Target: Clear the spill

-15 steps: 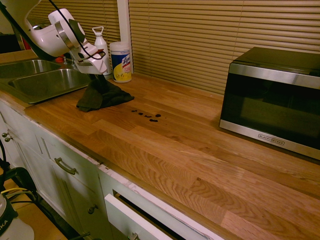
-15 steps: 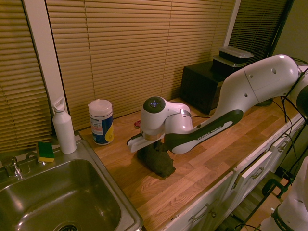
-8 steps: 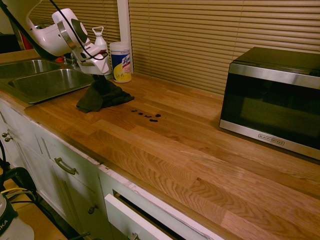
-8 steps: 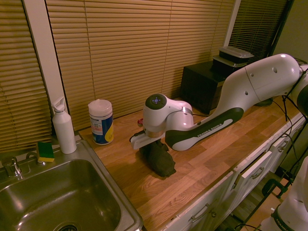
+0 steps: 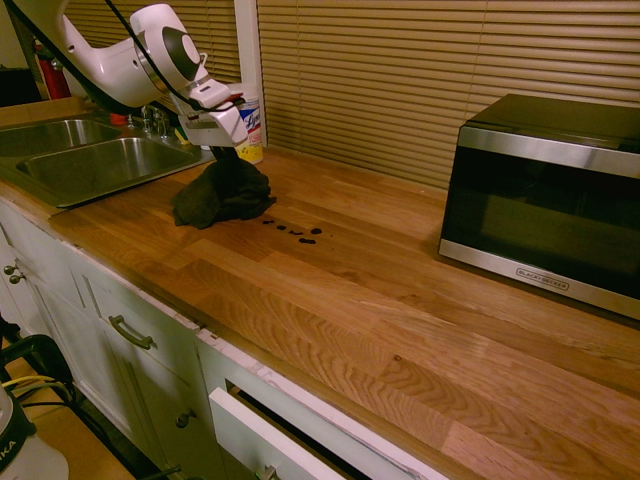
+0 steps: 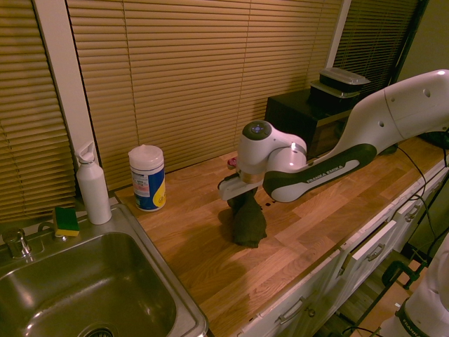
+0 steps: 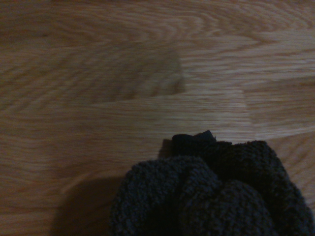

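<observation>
Gripper: the gripper (image 5: 226,152) points down over the wooden counter (image 5: 400,300) and pinches the top of a dark cloth (image 5: 222,193); its fingers are buried in the bunched fabric.
Cloth: a dark grey-black knit rag, gathered into a peak under the gripper, its lower folds resting on the wood. The wrist view shows its knit texture (image 7: 216,196) against bare planks.
Spill: a short row of tiny dark drops (image 5: 294,232) on the counter, just beside the cloth's edge on the microwave side, not covered by it.
Behind the arm: a wipes canister (image 6: 147,177) and a white bottle (image 6: 92,184) stand by the blinds, near the steel sink (image 5: 80,165).
Far end: a black and silver microwave (image 5: 545,200), well apart from the drops.
</observation>
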Controlling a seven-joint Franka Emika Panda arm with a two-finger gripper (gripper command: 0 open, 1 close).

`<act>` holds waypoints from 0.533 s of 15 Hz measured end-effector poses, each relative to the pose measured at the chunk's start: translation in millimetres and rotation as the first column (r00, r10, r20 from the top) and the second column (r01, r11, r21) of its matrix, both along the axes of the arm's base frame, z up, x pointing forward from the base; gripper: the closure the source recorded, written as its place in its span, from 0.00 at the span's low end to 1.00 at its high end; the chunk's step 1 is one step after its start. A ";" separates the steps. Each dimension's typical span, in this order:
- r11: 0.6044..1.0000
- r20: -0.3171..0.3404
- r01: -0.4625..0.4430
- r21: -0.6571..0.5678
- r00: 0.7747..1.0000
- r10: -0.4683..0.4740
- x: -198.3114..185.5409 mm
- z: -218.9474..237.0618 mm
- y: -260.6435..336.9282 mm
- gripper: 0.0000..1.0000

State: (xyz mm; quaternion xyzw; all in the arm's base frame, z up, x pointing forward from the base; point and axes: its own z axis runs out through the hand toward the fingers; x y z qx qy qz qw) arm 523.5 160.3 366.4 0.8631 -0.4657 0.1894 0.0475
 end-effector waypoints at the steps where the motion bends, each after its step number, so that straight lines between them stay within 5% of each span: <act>1: 1.000 0.000 -0.002 0.007 1.000 0.002 -2.1 -0.5 -9.6 1.00; 8: 0.997 0.015 0.065 0.037 0.998 -0.066 -10.6 1.4 -101.4 1.00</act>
